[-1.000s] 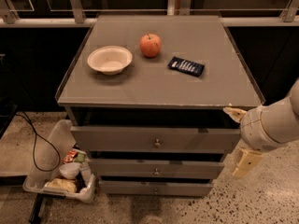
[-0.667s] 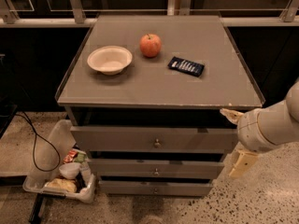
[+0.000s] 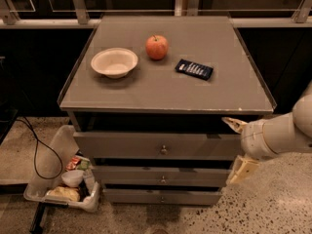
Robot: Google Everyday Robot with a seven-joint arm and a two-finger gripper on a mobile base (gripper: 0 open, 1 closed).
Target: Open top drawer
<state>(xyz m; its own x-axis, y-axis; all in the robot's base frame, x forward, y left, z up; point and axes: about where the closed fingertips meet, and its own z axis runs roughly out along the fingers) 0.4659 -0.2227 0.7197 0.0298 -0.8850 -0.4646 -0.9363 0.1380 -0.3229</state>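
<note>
The top drawer (image 3: 126, 145) is the tallest grey-brown front panel under the cabinet top, with a small round metal knob (image 3: 163, 150) at its centre. It sits pushed in. My gripper (image 3: 237, 147) is at the drawer's right end, to the right of the knob. Its two cream fingers (image 3: 234, 124) are spread wide apart, one above the other, and hold nothing. My white arm comes in from the right edge.
Two slimmer drawers (image 3: 161, 177) sit below the top one. On the cabinet top (image 3: 219, 91) are a white bowl (image 3: 114, 61), an apple (image 3: 157, 47) and a dark flat packet (image 3: 194, 69). A bin of clutter (image 3: 63, 182) and a black cable lie on the floor at left.
My gripper has drifted slightly left toward the cabinet's right side. The drawers and the things on top have not moved.
</note>
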